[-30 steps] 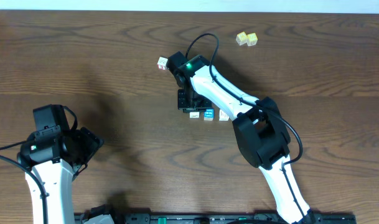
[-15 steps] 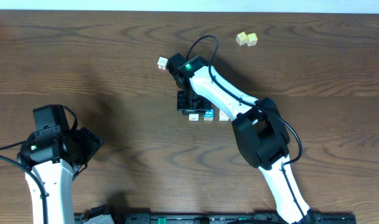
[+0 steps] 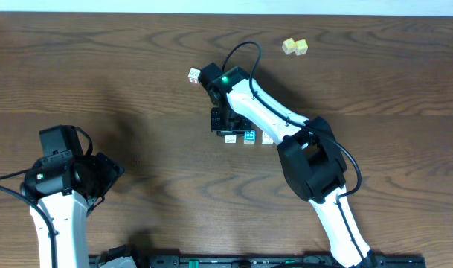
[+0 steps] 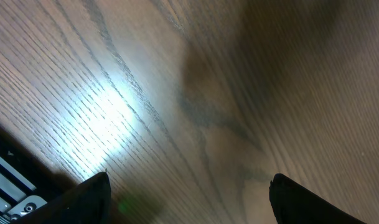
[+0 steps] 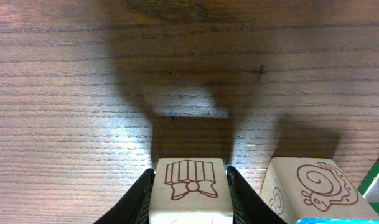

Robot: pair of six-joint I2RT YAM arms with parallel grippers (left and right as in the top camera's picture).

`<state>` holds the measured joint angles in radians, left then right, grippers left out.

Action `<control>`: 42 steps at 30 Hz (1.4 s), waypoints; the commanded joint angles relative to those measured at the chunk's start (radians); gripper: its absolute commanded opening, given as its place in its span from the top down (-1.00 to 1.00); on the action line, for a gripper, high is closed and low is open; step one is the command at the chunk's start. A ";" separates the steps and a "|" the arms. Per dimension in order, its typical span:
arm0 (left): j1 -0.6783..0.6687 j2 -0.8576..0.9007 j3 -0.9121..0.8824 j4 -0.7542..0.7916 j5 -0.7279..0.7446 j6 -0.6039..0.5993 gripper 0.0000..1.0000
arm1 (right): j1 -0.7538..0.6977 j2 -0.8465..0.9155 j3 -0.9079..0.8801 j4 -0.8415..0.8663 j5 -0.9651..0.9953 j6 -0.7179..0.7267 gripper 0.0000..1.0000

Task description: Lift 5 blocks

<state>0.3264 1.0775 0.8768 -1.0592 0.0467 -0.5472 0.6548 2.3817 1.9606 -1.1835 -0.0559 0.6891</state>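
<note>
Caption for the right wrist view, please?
Right gripper shut on a cream bow-printed block, a snail-printed block beside it.

On my left wrist feed I see mostly the brown wood-grain table (image 4: pixel 177 74), its grain running diagonally. The left gripper (image 4: pixel 189 202) has its jaws set wide apart: one dark fingertip (image 4: pixel 89 200) sits at the bottom left and the other at the bottom right, with only wood showing between them. A bright patch of glare (image 4: pixel 108 118) lies left of centre. A soft dark shadow (image 4: pixel 301 50) covers the upper right. A black strip (image 4: pixel 9 180) crosses the lower-left corner.
</note>
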 commanded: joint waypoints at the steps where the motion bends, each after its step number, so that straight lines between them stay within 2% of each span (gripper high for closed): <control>1: 0.006 0.000 0.014 -0.006 -0.002 -0.005 -0.64 | 0.012 -0.006 0.001 0.006 0.008 0.013 0.49; 19: 0.006 0.000 0.014 -0.006 -0.002 -0.005 -0.64 | 0.007 -0.006 0.001 0.008 0.020 0.013 0.36; 29: 0.006 0.000 0.014 -0.006 -0.002 -0.005 -0.64 | 0.007 -0.007 0.001 -0.002 -0.002 0.013 0.23; 33: 0.006 0.000 0.014 -0.006 -0.002 -0.005 -0.64 | 0.007 -0.007 0.001 -0.003 -0.006 0.013 0.25; 42: 0.006 0.000 0.014 -0.006 -0.002 -0.005 -0.64 | 0.007 -0.007 0.001 -0.010 -0.006 0.014 0.46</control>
<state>0.3267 1.0775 0.8768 -1.0592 0.0467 -0.5472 0.6548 2.3817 1.9606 -1.1896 -0.0566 0.6964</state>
